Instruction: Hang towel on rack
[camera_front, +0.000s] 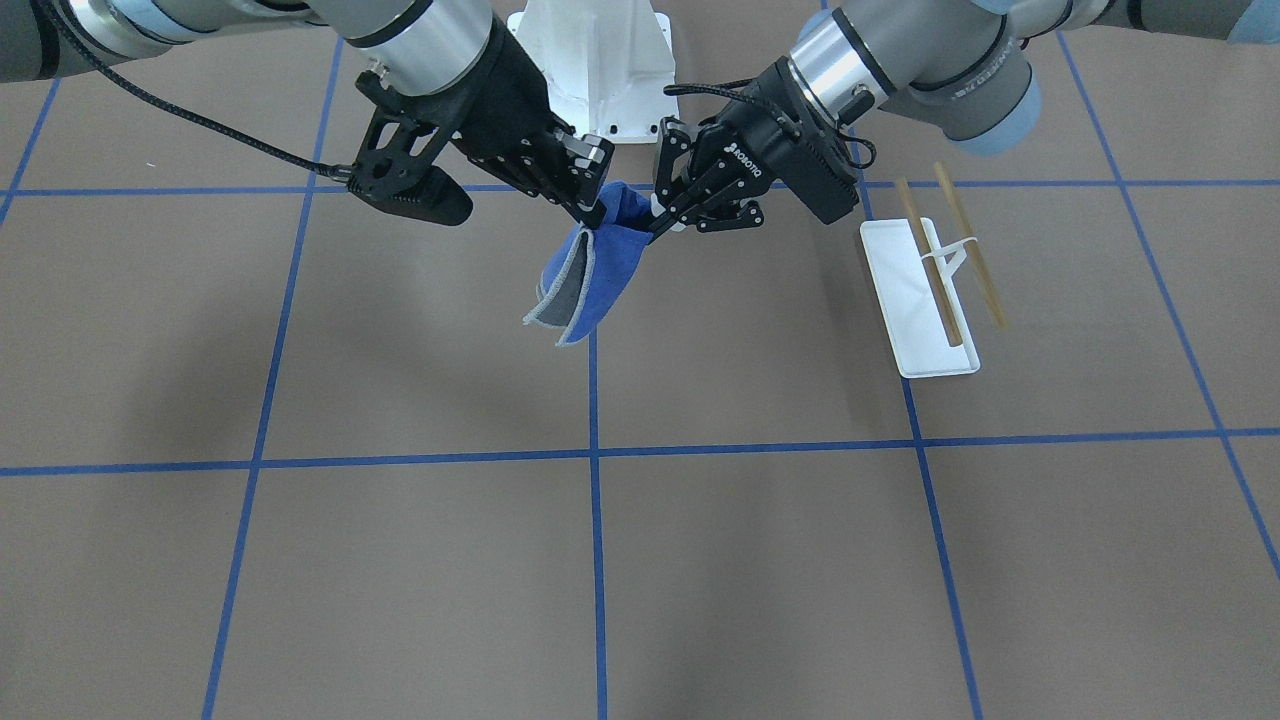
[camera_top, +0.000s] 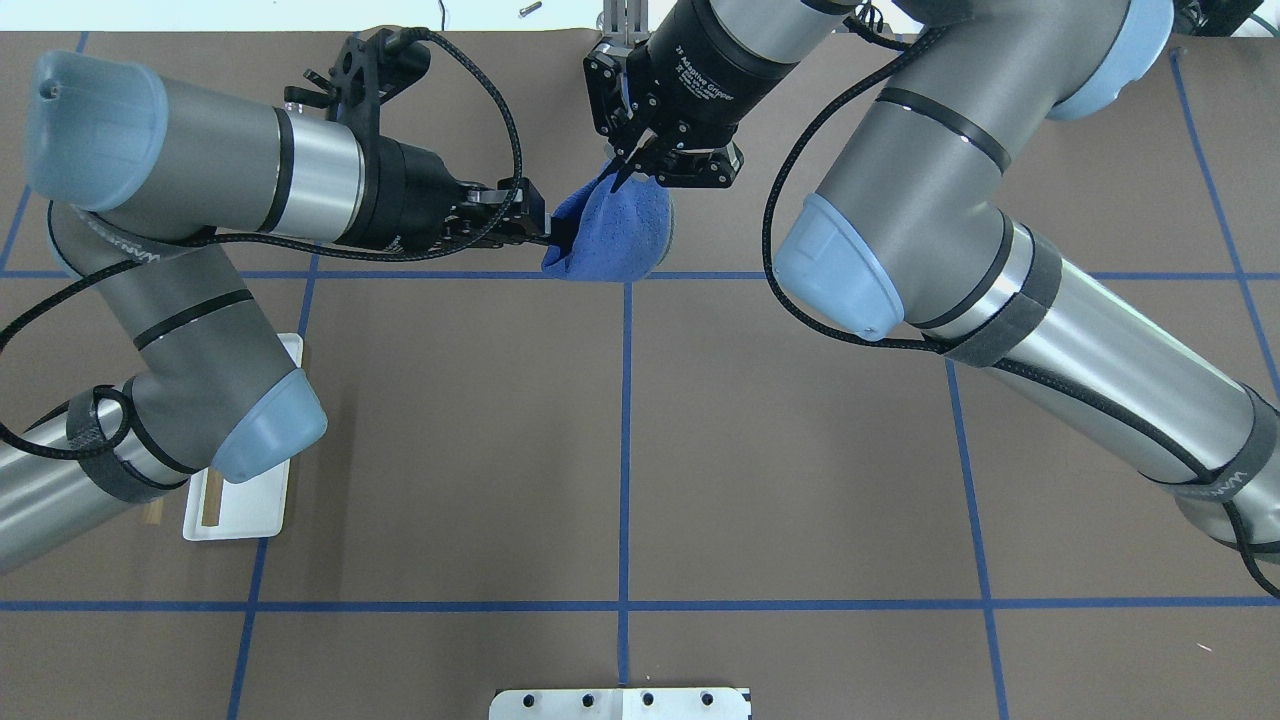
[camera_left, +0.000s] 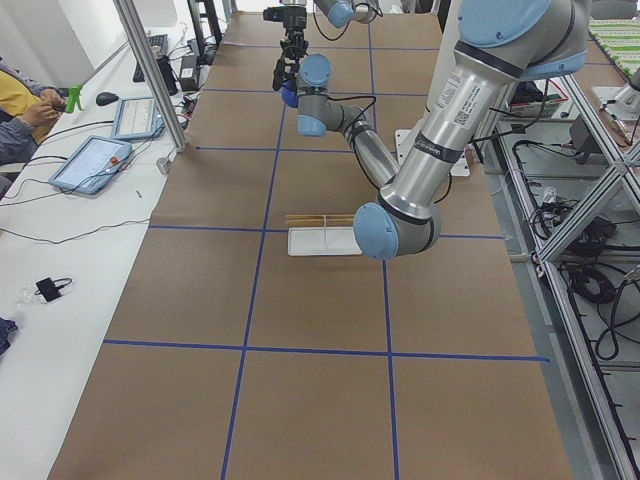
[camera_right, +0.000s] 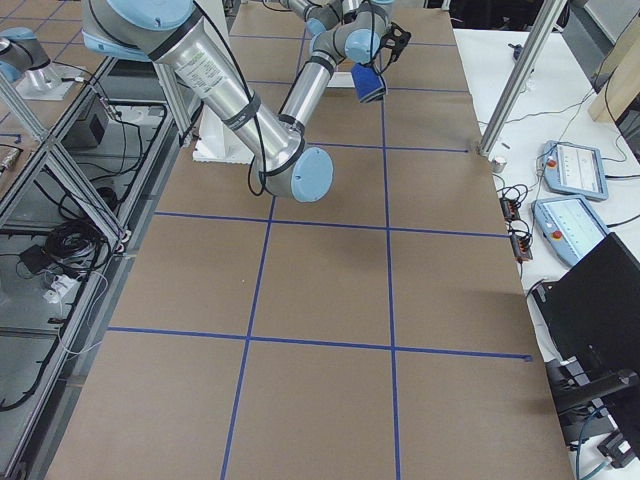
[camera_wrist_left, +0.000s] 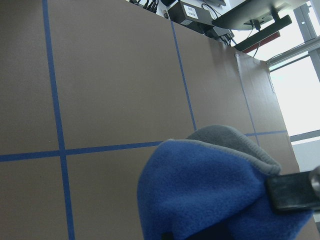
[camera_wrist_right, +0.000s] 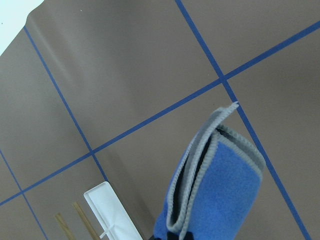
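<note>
The royal-blue towel (camera_front: 592, 275) hangs folded in the air over the table's far middle, its grey-edged layers drooping down. My left gripper (camera_front: 657, 226) is shut on its upper edge from one side. My right gripper (camera_front: 594, 213) is shut on it from the other side. From overhead the towel (camera_top: 610, 232) bulges between the left gripper (camera_top: 552, 232) and the right gripper (camera_top: 632, 167). The wrist views show the towel close up (camera_wrist_left: 210, 190) (camera_wrist_right: 220, 185). The rack (camera_front: 925, 300), a white tray with two wooden dowel bars (camera_front: 948, 262), stands on the table on my left, apart from the towel.
The large white bolted pedestal (camera_front: 590, 60) stands at the robot's base behind the grippers. My left arm's elbow covers part of the rack's tray (camera_top: 245, 510) from overhead. Blue tape lines cross the brown table. Tablets and an operator (camera_left: 30, 100) are off the table's edge.
</note>
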